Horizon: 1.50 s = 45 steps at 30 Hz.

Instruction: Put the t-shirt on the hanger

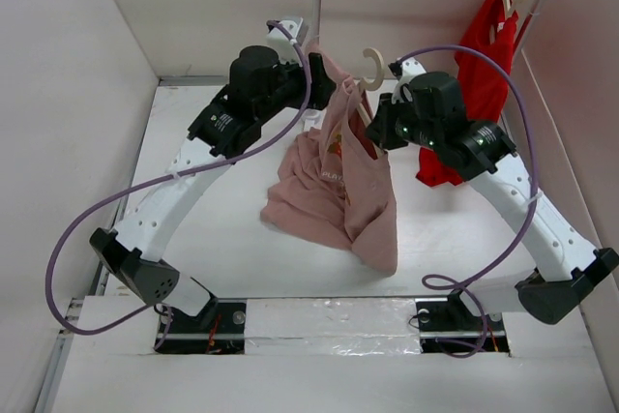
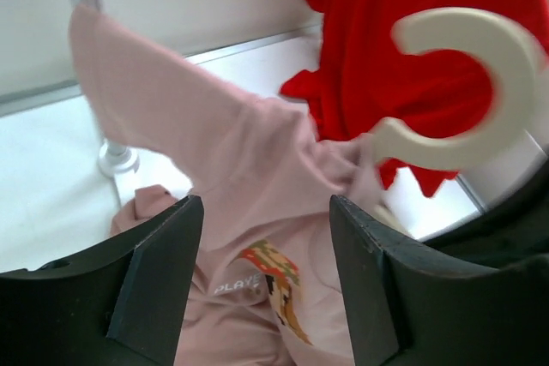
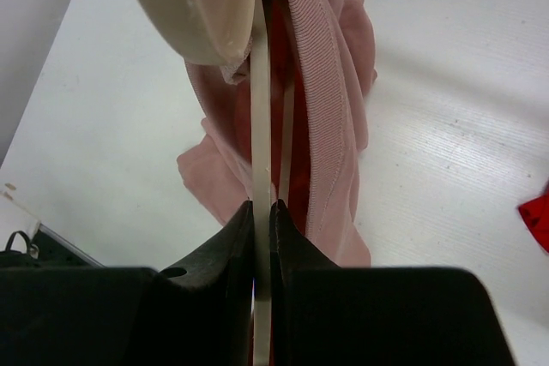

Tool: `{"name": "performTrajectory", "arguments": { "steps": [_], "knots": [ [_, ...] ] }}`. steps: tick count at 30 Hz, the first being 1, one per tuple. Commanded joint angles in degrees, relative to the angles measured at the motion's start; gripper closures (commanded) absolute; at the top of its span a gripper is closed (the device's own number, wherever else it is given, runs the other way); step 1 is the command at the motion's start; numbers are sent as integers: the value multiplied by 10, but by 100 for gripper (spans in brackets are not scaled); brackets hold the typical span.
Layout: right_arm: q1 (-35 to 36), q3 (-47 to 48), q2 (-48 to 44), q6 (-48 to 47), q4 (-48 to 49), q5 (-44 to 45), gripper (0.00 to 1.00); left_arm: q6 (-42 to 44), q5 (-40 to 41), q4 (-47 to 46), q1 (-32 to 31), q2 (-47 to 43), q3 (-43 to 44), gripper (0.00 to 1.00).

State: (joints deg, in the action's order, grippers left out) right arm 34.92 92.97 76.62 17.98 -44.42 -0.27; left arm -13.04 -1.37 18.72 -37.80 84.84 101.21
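The right fingers [image 3: 238, 242] are pressed together on a thin arm of the hanger [image 3: 260, 83], which runs up the middle of the right wrist view. The left fingers [image 2: 163, 255] stand wide apart, with the t-shirt [image 2: 232, 152] stretched beyond the gap. In the overhead view the pink cloth drapes over the hanger at frame centre, its lower part bunched on the table [image 1: 222, 239]. A red garment [image 1: 484, 74] hangs at upper right.

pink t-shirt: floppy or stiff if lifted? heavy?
Likely floppy: the t-shirt sags in loose folds from the hanger down to the table. Probably light; the right gripper pinches just one thin hanger arm. Could slip; it drapes unevenly.
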Motion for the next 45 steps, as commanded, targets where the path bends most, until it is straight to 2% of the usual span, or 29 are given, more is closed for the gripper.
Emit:
{"name": "performTrajectory", "arguments": {
  "steps": [1,5,11,19,23,28,31,36,41,45],
  "knots": [
    [-4,35,-31,3,66,-26,100,-51,16,-54,49,-7,-21,42],
    [-4,25,-45,6,65,-56,100,-121,-92,-71,115,49,24,38],
    [-4,19,-60,6,57,-80,100,-168,-137,-130,128,120,57,34],
    [2,13,-69,7,58,-97,100,-185,-73,-212,128,135,39,32],
    [2,8,-70,6,51,-103,100,-207,-90,-254,139,140,22,31],
    [2,-1,-77,2,47,-90,100,-235,-88,-376,139,84,-86,32],
    [-16,-12,-75,-4,43,-89,100,-256,-79,-430,145,59,-143,39],
    [-29,-17,-78,-7,43,-102,100,-265,-84,-421,150,59,-145,37],
    [-41,-17,-72,-15,33,-101,100,-275,-95,-466,156,50,-167,31],
    [-41,-12,-70,-15,35,-111,100,-263,-65,-404,156,82,-112,29]
  ]
}}
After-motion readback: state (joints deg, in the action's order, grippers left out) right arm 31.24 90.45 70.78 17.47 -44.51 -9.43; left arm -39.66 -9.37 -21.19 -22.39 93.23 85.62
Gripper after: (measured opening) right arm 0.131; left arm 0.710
